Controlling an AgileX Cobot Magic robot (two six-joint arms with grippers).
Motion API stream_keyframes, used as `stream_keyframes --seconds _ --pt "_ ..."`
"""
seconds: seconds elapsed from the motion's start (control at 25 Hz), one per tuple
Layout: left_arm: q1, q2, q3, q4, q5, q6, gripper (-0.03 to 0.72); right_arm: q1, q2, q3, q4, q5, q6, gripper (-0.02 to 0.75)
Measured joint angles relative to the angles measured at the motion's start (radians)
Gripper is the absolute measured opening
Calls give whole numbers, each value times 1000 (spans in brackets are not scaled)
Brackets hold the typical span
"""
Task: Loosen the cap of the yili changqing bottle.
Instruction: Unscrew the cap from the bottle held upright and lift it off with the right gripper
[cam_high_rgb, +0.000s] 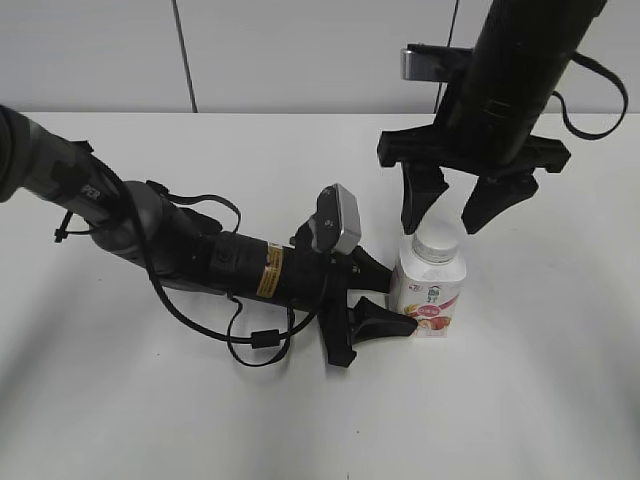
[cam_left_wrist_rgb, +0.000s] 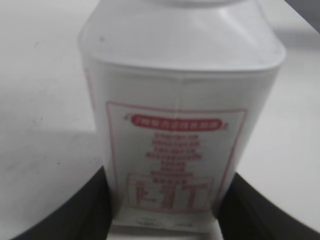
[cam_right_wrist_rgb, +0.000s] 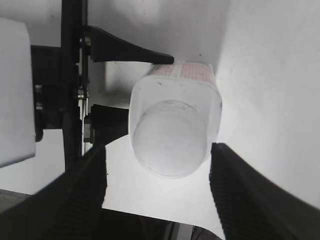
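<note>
Bottle: the bottle (cam_high_rgb: 429, 296) stands upright on the white worktop (cam_high_rgb: 520, 400), right of centre, with its printed band facing the front.
Cap: the cap (cam_high_rgb: 437, 243) is on the neck, clear on all sides – nothing touches it yet.
Left claw: the left claw (cam_high_rgb: 378, 296) lies low, one finger on each side of the bottle's lower body, clamped on it as far as the views show.
Right claw: the right claw (cam_high_rgb: 457, 207) hangs just above the cap, spread wide and empty.
Handling: probably light and smooth; the thin walls likely dent if squeezed hard, so the low grip suits. The ribbed side of the cap is the place to pinch – stiff and not slippery.
Room: bare worktop lies around the bottle except on the left, where the left arm (cam_high_rgb: 180, 250) lies; the worktop's edges are well away.
</note>
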Motion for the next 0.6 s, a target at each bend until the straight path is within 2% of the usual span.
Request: stream_keyframes --seconds 0.44,0.6 --pt "0 0 0 0 -1 0 383 0 46 0 2 -8 -2 505" --pt "0 0 0 0 -1 0 383 0 46 0 -2 -7 -2 421"
